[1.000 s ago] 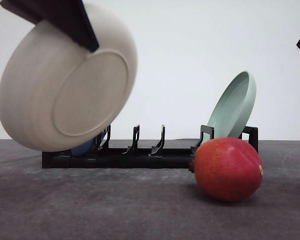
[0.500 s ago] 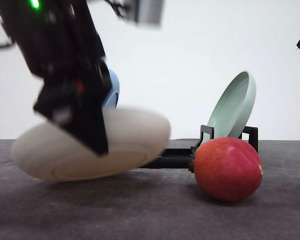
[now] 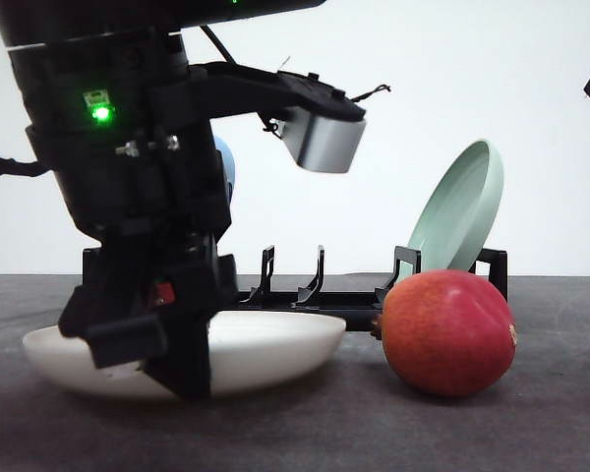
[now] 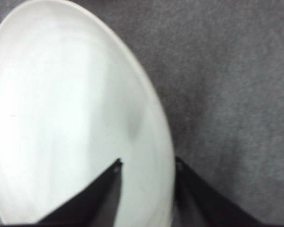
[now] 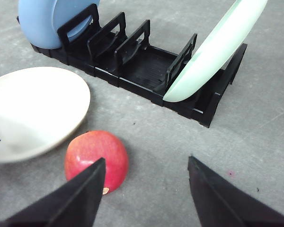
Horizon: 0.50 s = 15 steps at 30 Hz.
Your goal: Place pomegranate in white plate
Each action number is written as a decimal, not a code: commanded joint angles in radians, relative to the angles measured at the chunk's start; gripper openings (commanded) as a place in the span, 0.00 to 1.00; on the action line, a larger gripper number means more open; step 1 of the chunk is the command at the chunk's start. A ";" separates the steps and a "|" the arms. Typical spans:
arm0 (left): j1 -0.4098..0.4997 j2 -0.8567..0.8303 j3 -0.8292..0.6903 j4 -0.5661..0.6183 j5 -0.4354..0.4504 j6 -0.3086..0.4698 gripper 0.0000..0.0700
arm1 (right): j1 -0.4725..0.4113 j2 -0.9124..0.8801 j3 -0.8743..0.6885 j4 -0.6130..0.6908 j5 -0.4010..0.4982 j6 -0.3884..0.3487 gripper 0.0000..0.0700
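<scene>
The white plate rests slightly tilted on the dark grey table, left of centre, in front of the black dish rack. The left gripper is opening at the plate's rim, one finger over the inner face and the other outside the edge. The pomegranate sits on the table just right of the plate, with a narrow gap between them; whether it touches the rack behind is hard to tell from the front. A pale green plate leans in the rack's right end, and a blue plate stands at the left end, with empty slots between. The right gripper hovers to the right of the fruit, wide open and holding nothing. Bare table spreads to the near side and right of the pomegranate. A plain white wall closes the far side.
</scene>
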 commanded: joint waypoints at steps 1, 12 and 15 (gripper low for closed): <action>-0.014 0.017 0.012 0.001 0.031 -0.047 0.41 | 0.005 0.003 0.014 0.004 0.000 -0.005 0.50; 0.048 -0.080 0.021 -0.092 0.332 -0.293 0.57 | 0.005 0.003 0.014 0.004 -0.001 0.001 0.50; 0.108 -0.156 0.021 -0.108 0.360 -0.362 0.57 | 0.006 0.007 0.014 0.004 -0.015 0.005 0.50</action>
